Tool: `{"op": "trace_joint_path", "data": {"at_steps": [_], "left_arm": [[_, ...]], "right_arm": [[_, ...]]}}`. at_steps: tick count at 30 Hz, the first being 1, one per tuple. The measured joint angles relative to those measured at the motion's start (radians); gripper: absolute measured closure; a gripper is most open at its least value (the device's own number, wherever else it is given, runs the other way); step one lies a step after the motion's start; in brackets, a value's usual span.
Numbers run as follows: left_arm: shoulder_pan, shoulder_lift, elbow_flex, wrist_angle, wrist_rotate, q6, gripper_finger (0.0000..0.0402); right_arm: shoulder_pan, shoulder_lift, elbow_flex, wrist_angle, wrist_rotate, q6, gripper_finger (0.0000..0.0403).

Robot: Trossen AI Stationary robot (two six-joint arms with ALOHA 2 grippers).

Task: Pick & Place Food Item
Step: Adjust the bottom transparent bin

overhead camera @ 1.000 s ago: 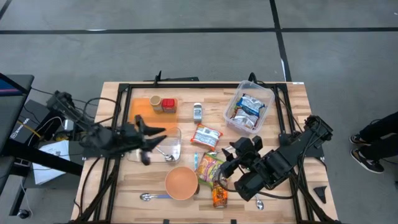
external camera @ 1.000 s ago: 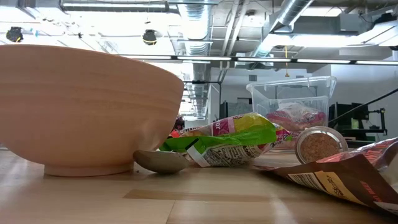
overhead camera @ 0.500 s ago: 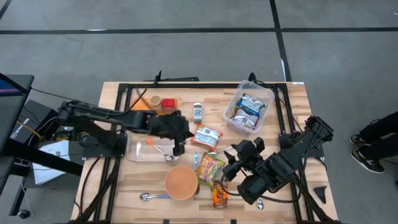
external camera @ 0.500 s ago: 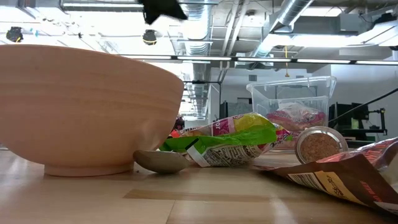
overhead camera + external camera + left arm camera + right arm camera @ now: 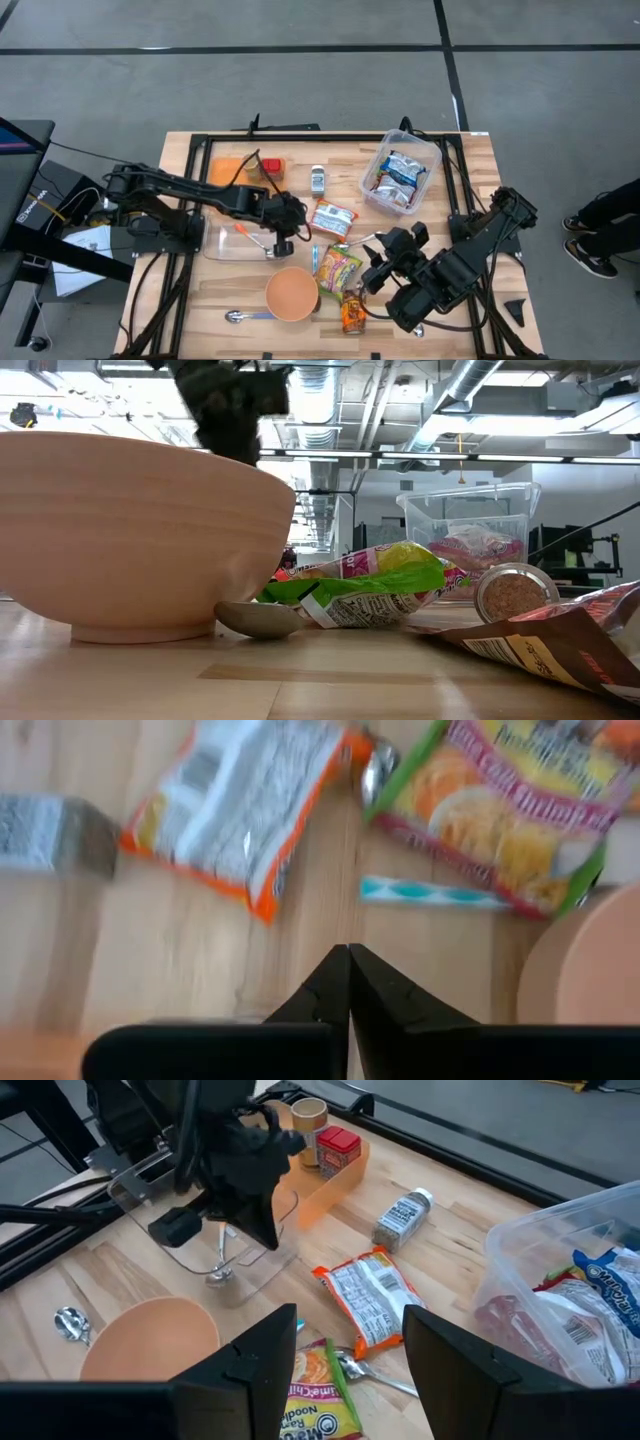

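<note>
An orange-and-white food packet (image 5: 332,218) lies flat on the table's middle, with a green-and-yellow noodle packet (image 5: 338,268) just nearer and an orange packet (image 5: 352,315) by the near edge. My left gripper (image 5: 283,243) hangs shut above bare wood left of the orange-and-white packet (image 5: 240,800), slanting down and touching nothing. In the right wrist view it (image 5: 262,1220) stands over a clear container's right edge. My right gripper (image 5: 345,1350) is open and raised over the noodle packet (image 5: 315,1400), with nothing between its fingers.
A wooden bowl (image 5: 292,293) sits near the front, with a spoon (image 5: 235,316) to its left. A clear container (image 5: 245,240) holds a spoon. A clear bin (image 5: 400,172) of packets stands far right. A spice bottle (image 5: 318,180) and an orange tray (image 5: 240,168) stand at the back.
My left gripper has swung from the table's left side toward the middle, come down and tipped to point downward. Its fingers, spread a second ago, have shut on nothing. No object on the table has moved.
</note>
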Motion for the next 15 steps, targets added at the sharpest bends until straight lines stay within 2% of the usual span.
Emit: {"op": "trace_joint_path", "data": {"at_steps": [11, 15], "left_arm": [[-0.008, -0.082, -0.068, -0.050, -0.008, -0.051, 0.0401], [-0.008, -0.141, -0.068, 0.021, -0.008, -0.047, 0.0401]], "right_arm": [[0.000, 0.000, 0.000, -0.015, 0.000, 0.015, 0.0223], [-0.005, 0.000, 0.000, -0.020, 0.000, 0.015, 0.0223]]}}
